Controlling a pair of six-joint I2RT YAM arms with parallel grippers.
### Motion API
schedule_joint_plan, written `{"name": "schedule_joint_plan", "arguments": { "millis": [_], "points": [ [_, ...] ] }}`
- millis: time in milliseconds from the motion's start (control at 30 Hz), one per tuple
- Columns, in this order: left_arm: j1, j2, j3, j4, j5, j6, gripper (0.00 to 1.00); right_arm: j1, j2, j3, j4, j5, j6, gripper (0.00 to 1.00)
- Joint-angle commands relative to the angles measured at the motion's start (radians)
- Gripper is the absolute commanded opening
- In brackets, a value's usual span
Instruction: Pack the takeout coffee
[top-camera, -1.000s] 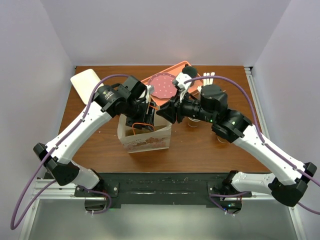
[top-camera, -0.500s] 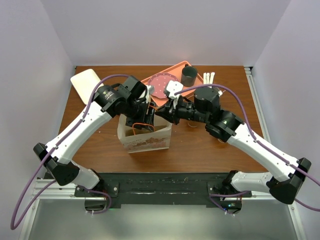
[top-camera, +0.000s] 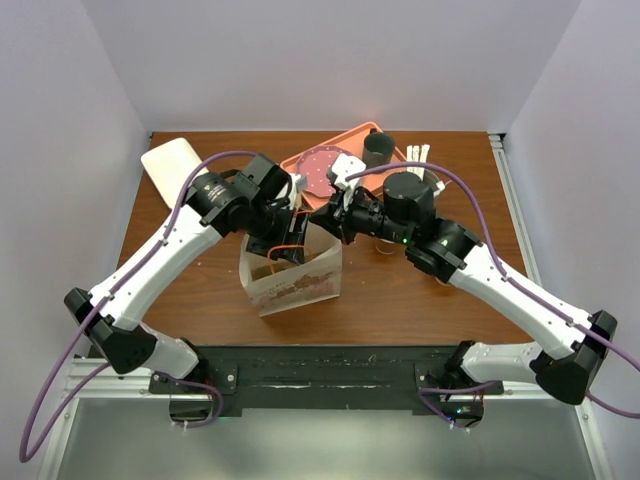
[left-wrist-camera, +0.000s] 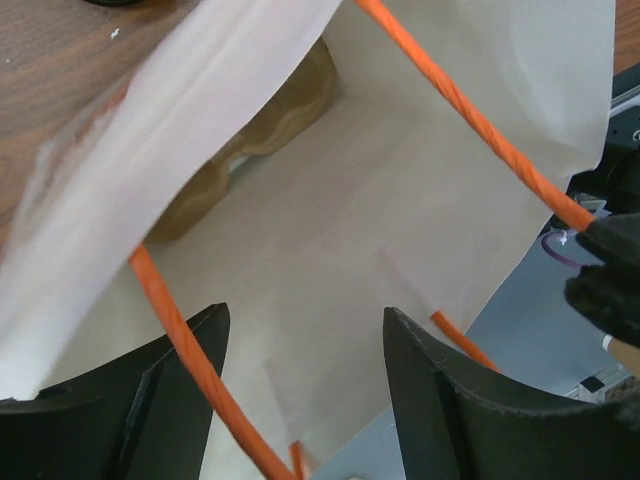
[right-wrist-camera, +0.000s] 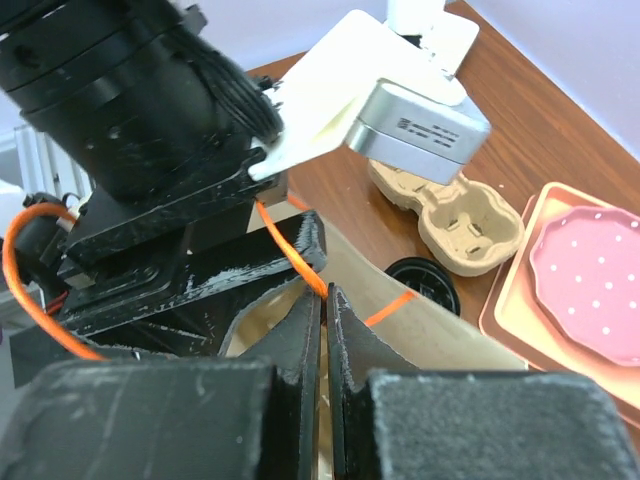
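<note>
A cream paper bag (top-camera: 292, 277) with orange cord handles (right-wrist-camera: 288, 243) stands open at the table's middle. My right gripper (right-wrist-camera: 324, 292) is shut on one orange handle at the bag's top edge; in the top view it (top-camera: 322, 216) sits at the bag's far right corner. My left gripper (left-wrist-camera: 305, 315) is open, its fingers in the bag's mouth (top-camera: 281, 240), with the other handle (left-wrist-camera: 178, 330) lying across its left finger. A round black lid (right-wrist-camera: 423, 283) shows just beyond the bag's wall; the cup under it is hidden, and my arms hide it in the top view.
A pulp cup carrier (right-wrist-camera: 451, 215) lies beyond the bag. An orange tray (top-camera: 366, 133) with a pink dotted plate (top-camera: 320, 168) is at the back, with a dark mug (top-camera: 378, 150) and wooden stirrers (top-camera: 418, 154). A white pad (top-camera: 172, 162) is at the back left. Paper cups (top-camera: 384, 246) stand under my right arm.
My right gripper has shifted only slightly at the bag's far corner and has the handle pinched. The bag's right wall has lifted and its mouth has widened. The left arm barely moved.
</note>
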Motion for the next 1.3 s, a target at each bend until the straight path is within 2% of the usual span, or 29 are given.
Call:
{"name": "schedule_joint_plan", "arguments": {
  "millis": [0,367,600,767,833,1000,1267],
  "points": [
    [0.001,-0.053,-0.001,-0.002,0.035,0.066,0.68,-0.001,0.008,0.023,0.026,0.094,0.069,0.00],
    [0.001,-0.068,-0.021,-0.002,0.032,0.114,0.69,-0.001,0.031,0.049,0.011,0.123,0.153,0.00],
    [0.001,-0.035,0.148,0.007,-0.020,0.123,0.69,-0.001,0.019,0.055,-0.060,0.224,0.209,0.00],
    [0.004,-0.050,0.225,0.082,-0.079,0.064,0.77,-0.001,-0.023,0.023,-0.062,0.249,0.290,0.00],
    [0.007,-0.062,0.225,0.119,-0.073,0.028,0.85,-0.001,-0.024,0.023,-0.062,0.241,0.327,0.00],
    [0.012,-0.107,0.200,0.176,-0.066,-0.001,0.99,0.000,-0.034,0.026,-0.068,0.249,0.407,0.00],
    [0.021,-0.174,0.147,0.194,-0.181,-0.004,1.00,0.000,-0.050,0.018,-0.063,0.246,0.378,0.00]
  ]
}}
